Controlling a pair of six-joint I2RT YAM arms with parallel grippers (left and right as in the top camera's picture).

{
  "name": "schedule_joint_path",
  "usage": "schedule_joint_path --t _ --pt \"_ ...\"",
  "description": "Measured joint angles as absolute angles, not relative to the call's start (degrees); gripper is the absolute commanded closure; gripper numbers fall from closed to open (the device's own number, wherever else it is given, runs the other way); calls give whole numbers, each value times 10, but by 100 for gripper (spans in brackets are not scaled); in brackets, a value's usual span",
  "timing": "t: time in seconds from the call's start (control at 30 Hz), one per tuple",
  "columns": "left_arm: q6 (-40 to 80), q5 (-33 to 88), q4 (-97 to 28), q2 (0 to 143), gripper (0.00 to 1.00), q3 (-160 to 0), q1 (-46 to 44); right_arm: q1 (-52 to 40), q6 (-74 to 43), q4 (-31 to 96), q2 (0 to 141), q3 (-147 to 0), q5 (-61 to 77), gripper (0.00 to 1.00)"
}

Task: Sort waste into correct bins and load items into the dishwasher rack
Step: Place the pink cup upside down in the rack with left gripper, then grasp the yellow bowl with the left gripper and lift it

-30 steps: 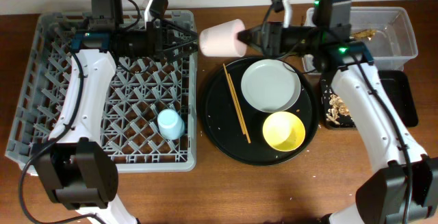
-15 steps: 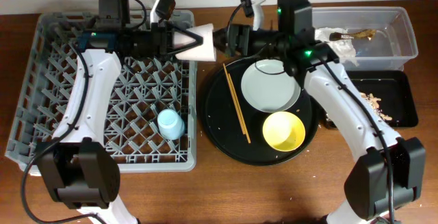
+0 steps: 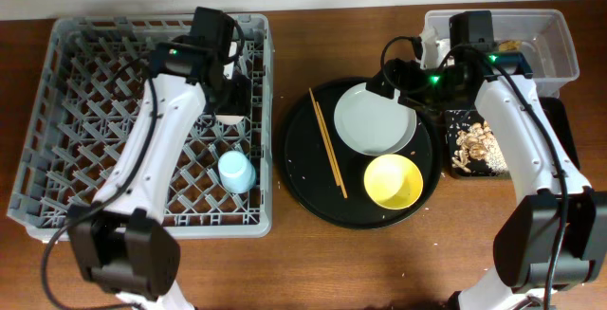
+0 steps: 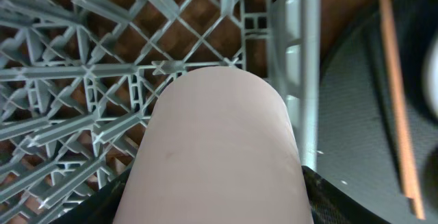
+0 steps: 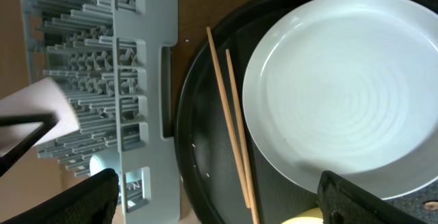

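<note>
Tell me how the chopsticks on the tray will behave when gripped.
The wooden chopsticks look thin, stiff and light, so probably easy to lift. Lying flat on the round black tray, they may be hard to pinch, and two separate sticks could roll apart.

Overhead: bright, even, diffuse light; soft, short shadows on desk (image 3: pixel 285 267); sharp except for the motion-blurred left arm. Left wrist: cup (image 4: pixel 219 148) close to lens, slightly soft, darker toward lower edge; rack (image 4: pixel 102 59) behind it crisper; chopstick (image 4: pixel 400 114) blurred at right. Right wrist: plate (image 5: pixel 342 94) bright with faint ringed sheen; right hand (image 5: pixel 217 186) dark and blurred in lower corners; rack lines bow at left edge.
</note>
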State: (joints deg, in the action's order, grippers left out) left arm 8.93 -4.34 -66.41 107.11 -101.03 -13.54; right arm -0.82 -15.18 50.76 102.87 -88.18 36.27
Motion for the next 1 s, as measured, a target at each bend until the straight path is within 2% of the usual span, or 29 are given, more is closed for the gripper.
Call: schedule_joint_path --t 0.1,0.13,0.2,0.23,0.37,0.43,0.5,0.53,0.6,0.67,0.73,0.77,0.8,0.9,1.0 --pt "88 -47 -663 1140 42 -1010 -135 -8 -145 509 1029 -882 351 6" --pt "87 -41 -662 1150 38 -1010 -135 -8 -145 511 1029 -882 349 6" --pt "87 -27 -661 1169 2 -1010 -136 -8 -145 512 1029 -882 345 5" --pt "85 -23 -660 1170 1 -1010 -137 -8 -145 513 1029 -882 345 3" --pt "85 -19 -668 1173 1 -1021 -138 -8 -143 516 1029 -882 344 3" --pt "85 -19 -701 1176 3 -1089 -138 -8 -143 517 1029 -882 344 5" --pt "85 -19 -732 1176 4 -1158 -138 -8 -141 517 1029 -882 343 20" --pt "85 -17 -748 1177 5 -1198 -138 -8 -143 517 1029 -882 343 31" --pt "85 19 -788 1176 5 -1280 -138 -8 -133 518 1025 -882 338 36" --pt "85 106 -789 1175 7 -1308 -142 -8 -131 553 985 -883 293 36" --pt "85 147 -801 1176 11 -1308 -174 -4 -132 628 937 -882 216 22" --pt "85 150 -803 1176 18 -1308 -190 4 -133 630 930 -882 208 17" --pt "85 152 -804 1176 24 -1307 -220 44 -139 630 914 -882 193 14" --pt "85 163 -780 1217 30 -1284 -363 197 -152 632 850 -882 191 9" --pt "85 161 -769 1321 37 -1276 -428 271 -152 648 845 -882 200 8"
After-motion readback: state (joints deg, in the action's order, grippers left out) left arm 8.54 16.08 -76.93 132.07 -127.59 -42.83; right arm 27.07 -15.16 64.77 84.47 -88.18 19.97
